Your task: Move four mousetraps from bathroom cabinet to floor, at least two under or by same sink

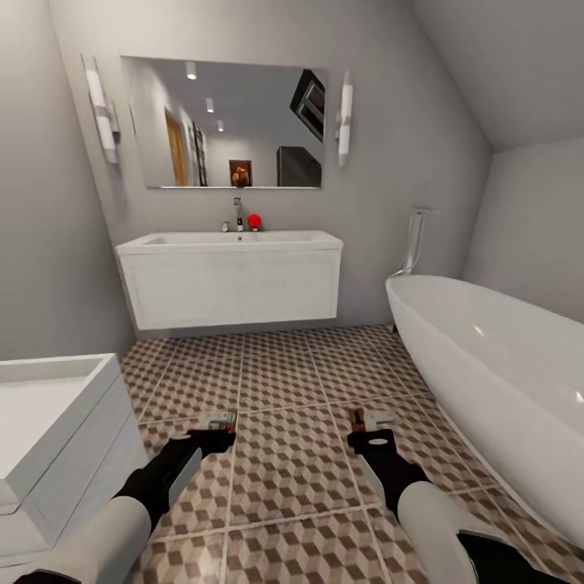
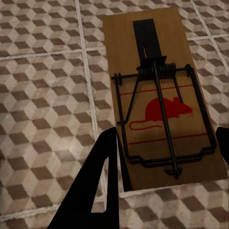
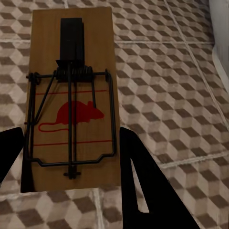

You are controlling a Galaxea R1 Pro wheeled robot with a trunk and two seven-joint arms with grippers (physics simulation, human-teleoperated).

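Both arms are reaching forward and low over the bathroom floor [image 1: 284, 381], each carrying one trap. The left tool [image 1: 212, 438] is gripping a mousetrap [image 2: 162, 95] by its two long edges; in the left wrist view one dark finger [image 2: 102, 181] is pressing against the board's side and the other is just showing at the opposite edge. The right tool [image 1: 369, 434] is holding the second mousetrap [image 3: 71, 95] in the same way, fingers [image 3: 138, 181] flanking the board. Each board's long axis is running straight out along its tool, away from the wrist, printed red mouse and wire bar facing up, so the boards are riding roughly flat above the cube-pattern tiles rather than resting on them; exact height cannot be judged. The bathroom sink [image 1: 235, 239], with its white vanity, is standing ahead against the far wall, slightly left of centre, well apart from both tools; open tile is lying between. The left arm looks marginally nearer to the vanity front. A white bathtub [image 1: 495, 357] is bordering the right side, a white unit [image 1: 57, 422] the left. Judgement: the carry is under way and placement is not yet done; the base likely needs to advance toward the sink before lowering.
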